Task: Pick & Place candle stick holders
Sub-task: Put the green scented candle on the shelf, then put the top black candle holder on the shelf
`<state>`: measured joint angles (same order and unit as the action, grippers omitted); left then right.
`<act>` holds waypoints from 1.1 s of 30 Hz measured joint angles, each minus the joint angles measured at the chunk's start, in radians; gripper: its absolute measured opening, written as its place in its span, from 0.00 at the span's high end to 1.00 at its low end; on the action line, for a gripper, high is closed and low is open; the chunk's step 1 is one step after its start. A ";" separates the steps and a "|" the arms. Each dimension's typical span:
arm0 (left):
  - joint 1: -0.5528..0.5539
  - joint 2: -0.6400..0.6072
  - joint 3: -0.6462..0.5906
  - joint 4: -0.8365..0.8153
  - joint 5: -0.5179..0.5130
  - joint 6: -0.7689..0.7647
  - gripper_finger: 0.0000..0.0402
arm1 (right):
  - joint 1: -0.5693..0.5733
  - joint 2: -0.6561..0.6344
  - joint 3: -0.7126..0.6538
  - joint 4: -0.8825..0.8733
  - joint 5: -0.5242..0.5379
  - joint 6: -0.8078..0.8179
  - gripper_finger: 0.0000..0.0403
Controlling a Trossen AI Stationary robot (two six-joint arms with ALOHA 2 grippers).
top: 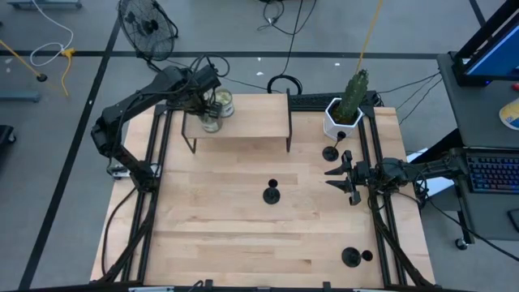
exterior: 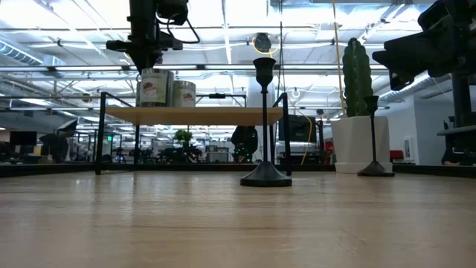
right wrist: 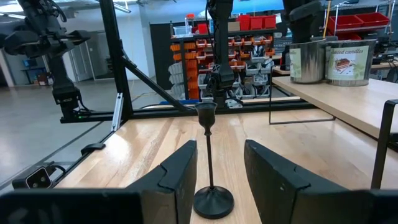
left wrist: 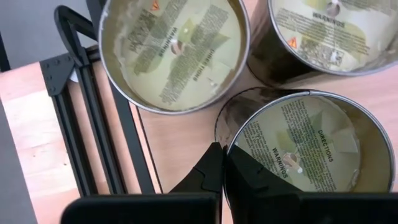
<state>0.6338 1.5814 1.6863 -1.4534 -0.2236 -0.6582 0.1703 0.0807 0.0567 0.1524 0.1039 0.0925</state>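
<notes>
- My wooden table [top: 235,227] runs light and plain from edge to edge.
- A small raised shelf [top: 243,126] on thin black legs stands at its far side.
- Three silvery metal tins [top: 217,107] cluster on the shelf's left end, printed labels showing.
- A cactus in a white pot [top: 347,109] sits at the far right corner.
- A fan [top: 146,28] stands on the floor beyond.

tins [top: 216,108] on shelf [top: 243,123], holder [top: 272,195] mid-table [top: 227,235]

Table top [top: 243,219] was pale wood, smooth, faint sheen. Candle stick holders [right wrist: 211,180] looked matt black metal. Metal tins [left wrist: 174,56] were glossy, paper-labelled. Shelf [top: 243,126] was light wood on black metal legs.
</notes>
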 joint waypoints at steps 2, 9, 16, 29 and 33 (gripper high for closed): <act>0.000 0.000 0.000 0.000 -0.005 0.000 0.99 | 0.000 0.000 0.000 0.000 0.000 0.000 0.69; 0.000 0.000 0.000 0.000 -0.004 0.002 0.98 | 0.000 0.000 0.000 0.000 0.000 0.000 0.69; 0.000 0.000 0.000 0.001 -0.005 0.002 0.92 | 0.000 0.000 0.000 0.000 0.000 0.000 0.69; 0.000 -0.004 0.000 0.001 -0.006 0.003 0.82 | 0.000 0.000 0.000 0.000 0.000 0.000 0.69; 0.000 -0.010 0.000 0.002 -0.010 0.003 0.82 | 0.000 0.000 0.000 0.000 0.000 0.000 0.69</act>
<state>0.6334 1.5717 1.6863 -1.4509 -0.2338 -0.6552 0.1703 0.0807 0.0570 0.1524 0.1040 0.0925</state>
